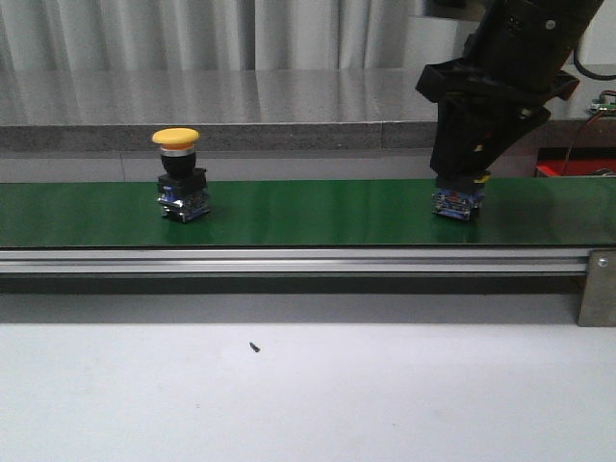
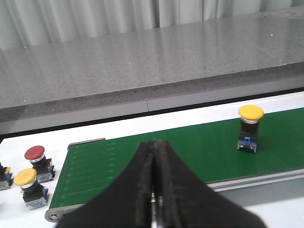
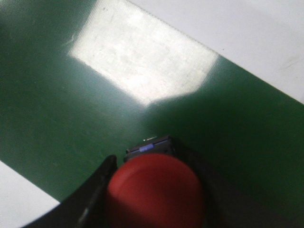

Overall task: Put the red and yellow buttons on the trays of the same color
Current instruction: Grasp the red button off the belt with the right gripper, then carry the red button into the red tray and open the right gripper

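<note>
I see my right gripper (image 1: 460, 183) clamped on the red-capped push button (image 3: 156, 192) standing on the green conveyor belt (image 1: 308, 214); my left gripper (image 2: 154, 190) is clenched empty, and the yellow-capped push button (image 1: 180, 175) stands well apart on that belt.

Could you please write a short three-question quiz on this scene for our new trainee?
1. True or false: the yellow button on the green belt stands upright.
2. Which colour is the button between the fingers of the right gripper? A) yellow B) red C) blue
3. Fill in: the left gripper is ____, holding nothing.

Key
1. True.
2. B; the right wrist view shows its red cap between the fingers.
3. Shut; its fingers meet in the left wrist view.
</note>
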`<state>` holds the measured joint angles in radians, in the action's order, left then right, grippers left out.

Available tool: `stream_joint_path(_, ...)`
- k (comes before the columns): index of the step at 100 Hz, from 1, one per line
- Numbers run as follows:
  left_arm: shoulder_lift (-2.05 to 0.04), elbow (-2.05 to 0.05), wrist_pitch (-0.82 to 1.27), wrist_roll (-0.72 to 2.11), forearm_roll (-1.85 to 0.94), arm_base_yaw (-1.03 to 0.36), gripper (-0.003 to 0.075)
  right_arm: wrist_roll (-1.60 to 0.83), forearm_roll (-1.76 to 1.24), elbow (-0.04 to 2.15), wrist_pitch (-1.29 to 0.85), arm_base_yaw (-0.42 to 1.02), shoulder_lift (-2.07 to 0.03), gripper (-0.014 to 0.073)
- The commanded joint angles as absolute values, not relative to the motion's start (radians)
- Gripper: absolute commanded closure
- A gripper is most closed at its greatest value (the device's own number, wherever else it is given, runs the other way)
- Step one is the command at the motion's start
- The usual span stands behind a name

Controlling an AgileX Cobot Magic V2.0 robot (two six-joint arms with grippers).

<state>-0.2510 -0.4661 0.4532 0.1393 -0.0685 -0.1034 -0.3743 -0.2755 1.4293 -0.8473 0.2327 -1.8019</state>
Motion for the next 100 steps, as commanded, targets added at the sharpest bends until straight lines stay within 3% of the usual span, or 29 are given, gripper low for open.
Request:
stream_joint_path(1,-0.260,-0.491,0.377,0.141,-0.071,-0.110,0.0740,-0.385,-0.282,1.497,-0.868,0.215,-1.745,0.0450)
stream_joint_path(33,-0.260,-0.491,0.377,0.141,-0.071,-0.110,0.0740,-0.376,-0.282,1.700,-0.956,-0.042,-1.745,0.0450)
stream_joint_path(72,-0.260,-0.491,0.377,0.141,-0.071,-0.110,0.0740,-0.376,-0.281,1.733,-0.908,-0.407,-1.830,0.0450)
stream_joint_path(100,-0.260,-0.491,0.377,0.141,-0.071,-0.110,0.0740,-0.376,-0.294,1.733,-0.857,-0.477,-1.974,0.0450)
